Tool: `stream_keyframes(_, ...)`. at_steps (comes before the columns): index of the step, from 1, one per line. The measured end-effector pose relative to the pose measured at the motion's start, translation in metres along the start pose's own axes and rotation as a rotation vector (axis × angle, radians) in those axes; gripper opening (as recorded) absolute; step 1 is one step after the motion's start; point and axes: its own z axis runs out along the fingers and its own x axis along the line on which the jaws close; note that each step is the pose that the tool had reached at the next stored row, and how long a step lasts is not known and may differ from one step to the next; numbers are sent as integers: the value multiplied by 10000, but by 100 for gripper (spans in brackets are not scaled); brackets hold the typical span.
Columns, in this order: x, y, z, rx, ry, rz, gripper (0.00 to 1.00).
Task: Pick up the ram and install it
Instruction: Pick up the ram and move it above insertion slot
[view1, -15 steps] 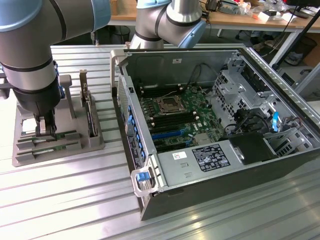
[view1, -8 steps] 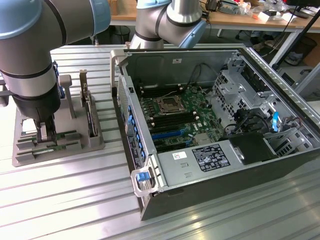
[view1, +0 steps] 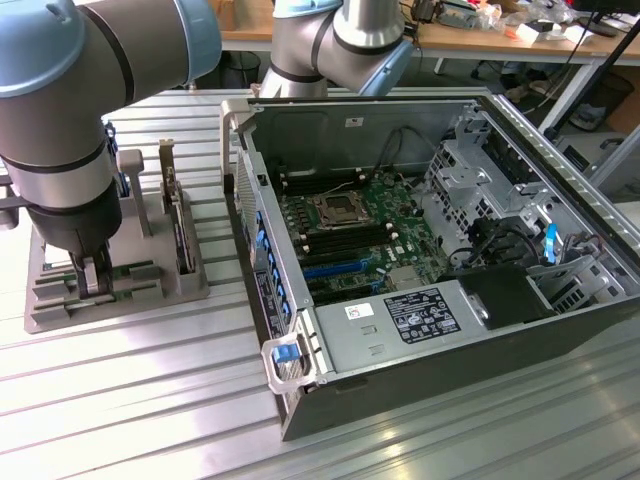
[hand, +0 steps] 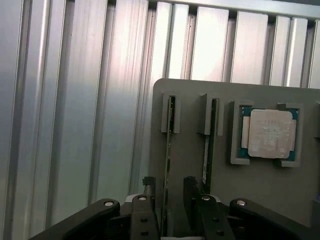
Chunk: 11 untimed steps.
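Straddling hand (hand: 169, 184): open, either side of ram (hand: 170, 130)
Ram: thin green stick, edgewise in grey holder (hand: 188, 140) slot

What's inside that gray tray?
A ram stick and a second stick stand on edge in slots of the tray. A silver chip lies in a square pocket. The open hand straddles the ram stick and hides one end.

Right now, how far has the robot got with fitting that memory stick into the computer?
Done: nothing installed; both sticks, the ram and its twin, stand in the grey holder. In hand: the open pincer straddles the ram, not gripping it. Left: lifting it and seating it on the motherboard in the open case.
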Motion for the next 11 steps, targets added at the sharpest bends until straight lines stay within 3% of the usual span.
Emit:
stream_keyframes(9,11,-1,59,-1,0,0,35)
stream_keyframes(11,11,-1,59,-1,0,0,16)
